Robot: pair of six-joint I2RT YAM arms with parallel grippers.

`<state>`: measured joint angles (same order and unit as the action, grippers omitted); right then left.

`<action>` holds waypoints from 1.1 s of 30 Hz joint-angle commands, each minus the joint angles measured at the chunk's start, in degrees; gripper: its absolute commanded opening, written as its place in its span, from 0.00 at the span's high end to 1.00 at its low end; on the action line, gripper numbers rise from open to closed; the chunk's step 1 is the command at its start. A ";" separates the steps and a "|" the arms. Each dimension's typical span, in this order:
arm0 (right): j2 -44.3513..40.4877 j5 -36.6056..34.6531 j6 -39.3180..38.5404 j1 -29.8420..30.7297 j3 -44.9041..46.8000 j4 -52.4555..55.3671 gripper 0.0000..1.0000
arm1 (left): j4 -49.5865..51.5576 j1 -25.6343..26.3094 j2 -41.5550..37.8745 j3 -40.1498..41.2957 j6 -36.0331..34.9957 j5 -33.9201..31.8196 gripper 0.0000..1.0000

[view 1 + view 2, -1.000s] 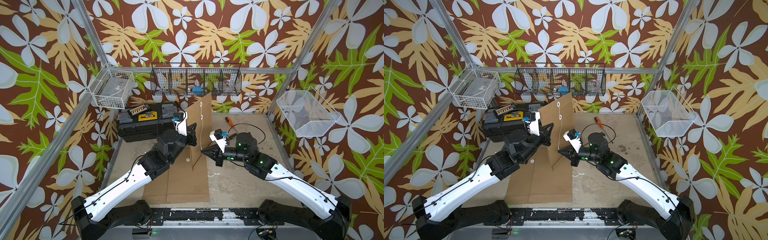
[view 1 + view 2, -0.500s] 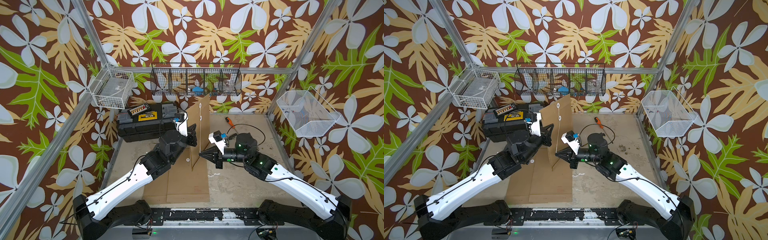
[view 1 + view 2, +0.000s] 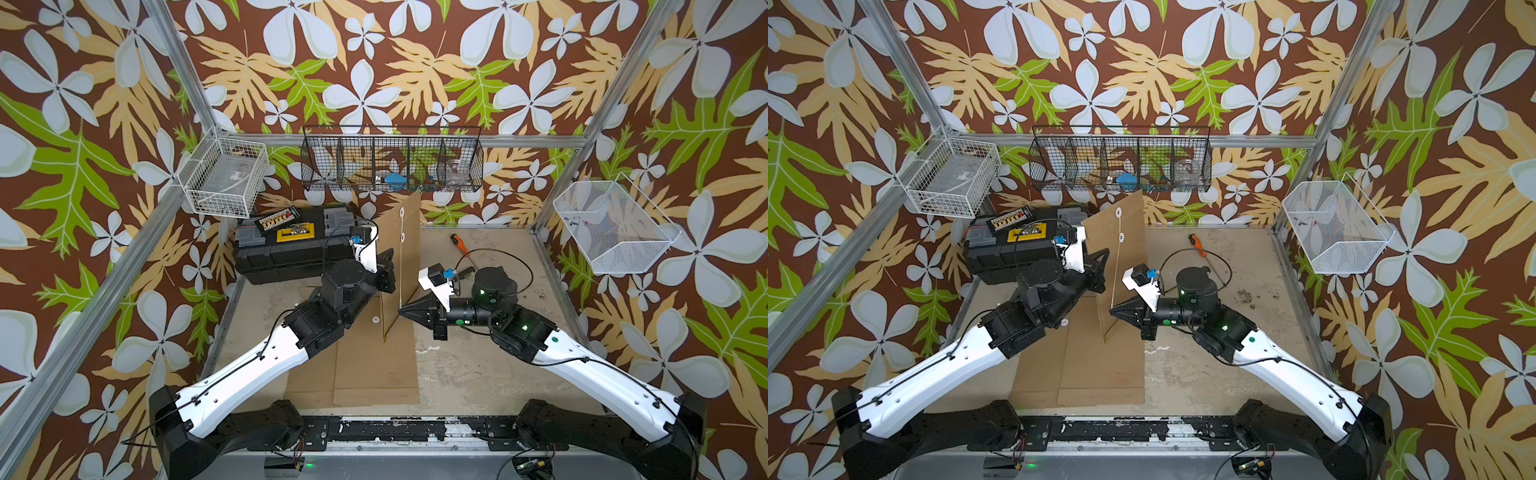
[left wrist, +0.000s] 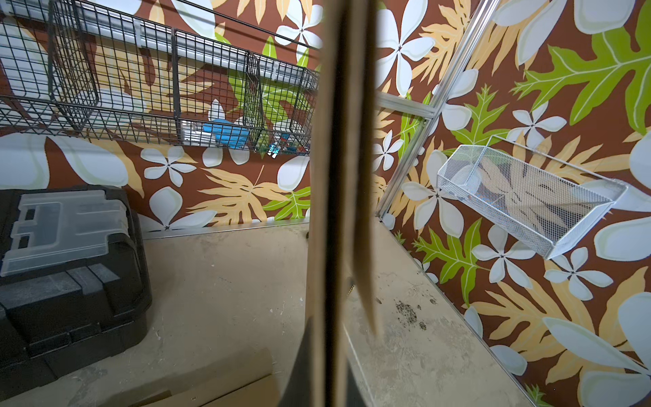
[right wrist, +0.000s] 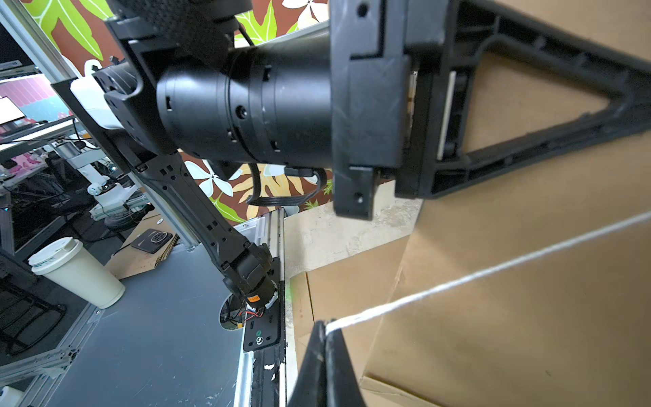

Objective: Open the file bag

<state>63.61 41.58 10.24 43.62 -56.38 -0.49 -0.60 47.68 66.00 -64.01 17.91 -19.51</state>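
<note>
Flat envelopes (image 3: 374,374) lie by the desk's (image 3: 478,365) front edge. Mid-desk the bag (image 3: 1100,237) is held upright, left gripper (image 3: 390,257) clamped on its side, right gripper (image 3: 401,312) pinched shut on the white string (image 3: 401,270). Toolbox (image 3: 286,257) sits in the far left corner.

Both top views were bright, even and sharp, diffuse light left only faint soft shadows on the table (image 3: 478,365), wrist views bowed toward their edges, the file bag (image 4: 338,176) was blurred against the left lens, the right gripper (image 5: 326,338) looked soft up close
</note>
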 commanded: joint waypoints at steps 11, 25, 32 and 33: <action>-1.19 1.06 -1.25 1.08 -0.40 -1.55 1.00 | -1.29 0.04 -0.59 0.53 -0.33 -0.20 1.00; -9.79 -41.02 -3.90 1.08 -1.62 9.69 1.00 | 3.28 0.00 -10.60 4.49 -3.83 8.43 1.00; -13.13 -64.85 -5.47 1.01 -3.56 13.12 1.00 | 6.41 0.03 -14.69 5.73 -4.72 11.19 1.00; -12.97 -67.59 -6.17 0.91 -4.21 13.83 1.00 | 6.87 0.04 -15.11 5.81 -5.06 11.72 1.00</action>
<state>50.72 -12.29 5.74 44.64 -59.44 11.70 5.48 47.68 51.68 -58.35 14.28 -10.22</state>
